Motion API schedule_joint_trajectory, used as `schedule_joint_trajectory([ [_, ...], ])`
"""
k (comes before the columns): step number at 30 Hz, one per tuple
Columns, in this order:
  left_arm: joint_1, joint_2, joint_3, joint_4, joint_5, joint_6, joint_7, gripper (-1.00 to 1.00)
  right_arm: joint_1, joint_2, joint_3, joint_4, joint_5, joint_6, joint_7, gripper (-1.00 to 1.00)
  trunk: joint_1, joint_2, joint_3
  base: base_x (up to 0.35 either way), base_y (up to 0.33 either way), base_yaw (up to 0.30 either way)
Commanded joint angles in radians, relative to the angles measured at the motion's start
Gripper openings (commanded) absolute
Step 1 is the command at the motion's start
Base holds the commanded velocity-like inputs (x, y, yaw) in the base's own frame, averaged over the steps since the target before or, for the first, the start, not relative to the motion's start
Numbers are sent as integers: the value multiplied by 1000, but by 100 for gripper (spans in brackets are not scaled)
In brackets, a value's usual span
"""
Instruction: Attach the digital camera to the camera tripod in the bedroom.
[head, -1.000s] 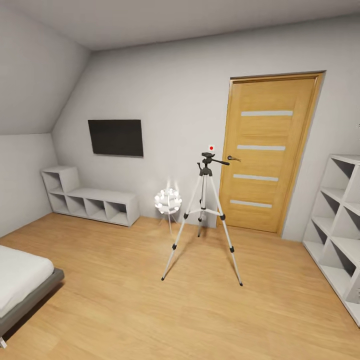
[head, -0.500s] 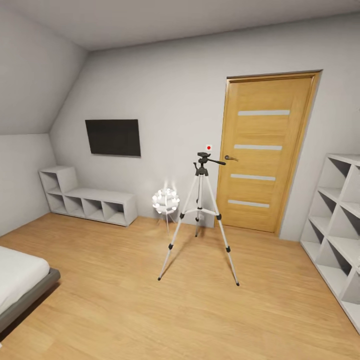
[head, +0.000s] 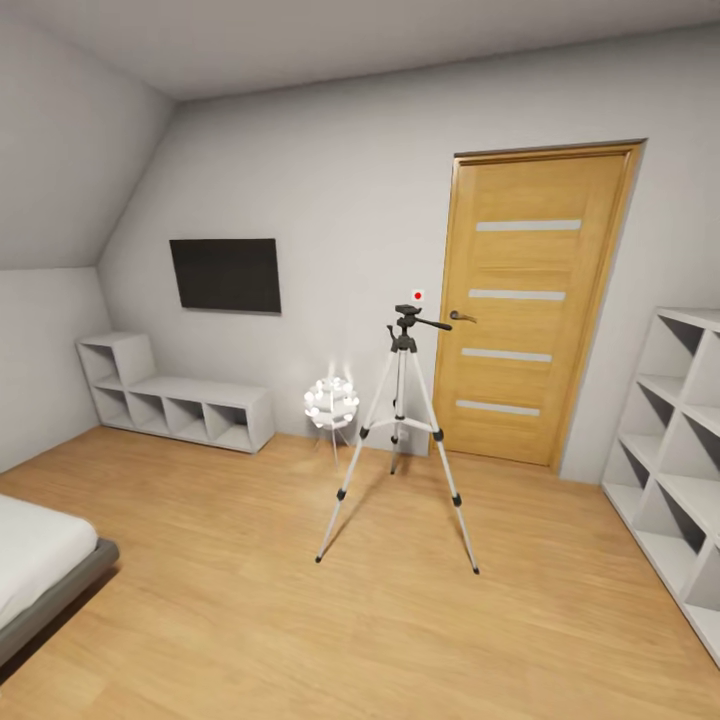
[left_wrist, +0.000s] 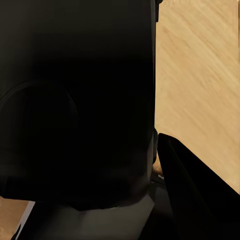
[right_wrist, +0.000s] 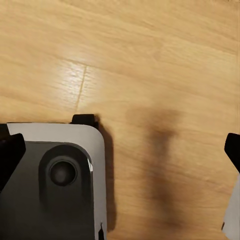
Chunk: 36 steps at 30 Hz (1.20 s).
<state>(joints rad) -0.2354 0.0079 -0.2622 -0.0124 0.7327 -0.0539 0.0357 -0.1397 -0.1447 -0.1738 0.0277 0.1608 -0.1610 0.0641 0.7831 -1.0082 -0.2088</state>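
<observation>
We face the camera tripod (head: 400, 430), which stands on the light wood floor (head: 250, 600) with its three silver legs splayed wide, a stance that keeps it steady and leaves its black head and long pan handle at a height an arm could reach. It stands in front of the grey-white wall, between the wooden door (head: 535, 300) and a small white globe lamp (head: 331, 402), with a red dot switch (head: 417, 295) on the wall just above its head. A wall TV (head: 225, 274) hangs over a low white shelf unit (head: 175, 395), a taller white shelf (head: 675, 450) lines the right side, and a corner of the grey bed (head: 40, 565) shows at the lower left. In the left wrist view a large black mass (left_wrist: 75, 100) sits so close to the lens that we cannot tell whether it is the digital camera or part of the arm, nor whether the left gripper is spread or pinching anything. In the right wrist view the right gripper's (right_wrist: 120, 155) black fingertips (right_wrist: 10, 150) stand at opposite edges, spread wide over bare floor with nothing between them, beside a grey and white body part of the robot (right_wrist: 55, 185). We judge that the tripod is well apart from us, so the base must close in first.
</observation>
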Motion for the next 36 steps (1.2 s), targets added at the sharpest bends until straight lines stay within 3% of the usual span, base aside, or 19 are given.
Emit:
schedule_joint_trajectory([
  [1,0,0,-10,-1,3,-2,2,-100,-1,0,-9,3,9,-6,2,100,0,-1,-1,227,0,0],
  [11,0,2,-12,-1,-4,-1,0,-100,-1,19,-13,3,-1,-2,-3,100,0,-1,-1,299,0,-87],
  [36,0,2,-12,-1,-4,-1,1,-100,-1,30,-12,3,3,5,-18,100,0,-1,-1,321,0,-282],
])
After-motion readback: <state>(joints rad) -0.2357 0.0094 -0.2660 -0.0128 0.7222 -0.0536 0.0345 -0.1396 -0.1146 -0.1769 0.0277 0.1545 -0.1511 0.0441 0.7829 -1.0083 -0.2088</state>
